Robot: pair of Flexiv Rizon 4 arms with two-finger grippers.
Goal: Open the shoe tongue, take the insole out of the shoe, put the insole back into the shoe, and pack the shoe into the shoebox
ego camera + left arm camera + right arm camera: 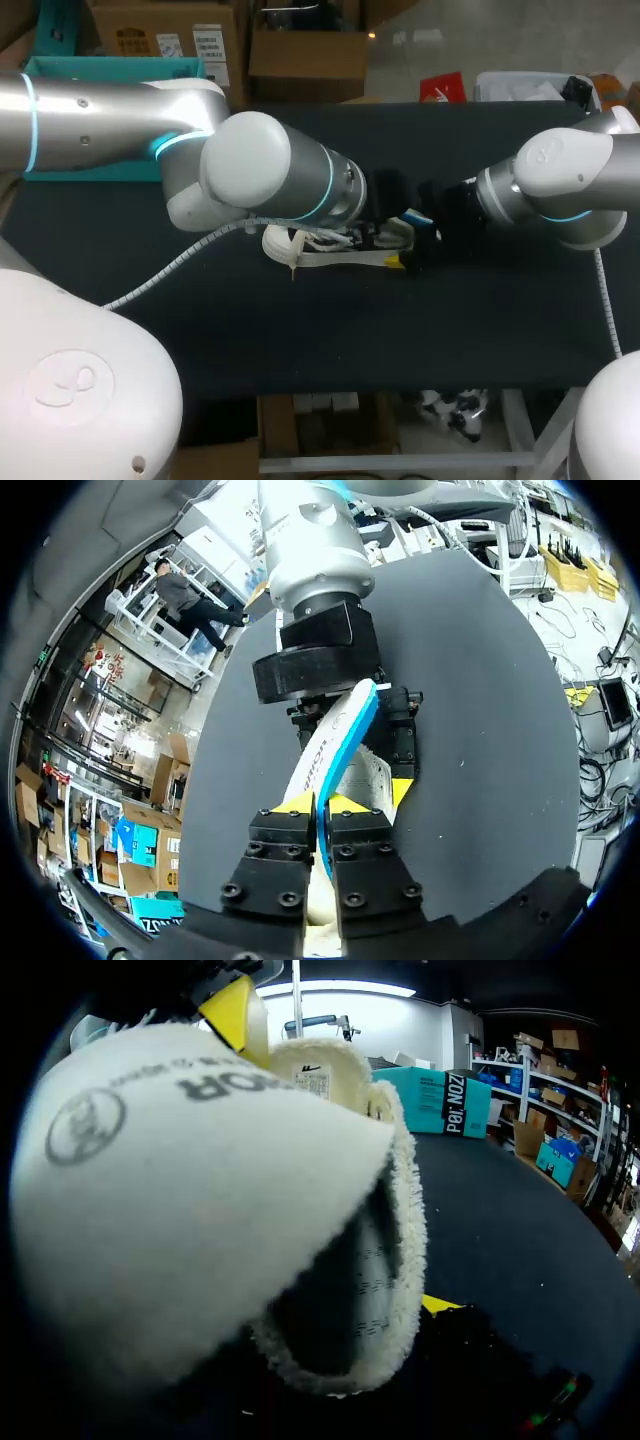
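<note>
Two steps look done, I judge: the tongue (312, 1072) stands open, and the insole (345, 730) is mostly out of the shoe (290, 245), which lies in the middle of the dark tabletop (300, 340). The left gripper (322, 802) has its jaws closed on the insole's edge. For the right gripper (415, 245), close ahead, I cannot tell. Putting the insole back and packing are not yet done. The teal shoebox (110, 68) sits well apart, at the far left edge.
</note>
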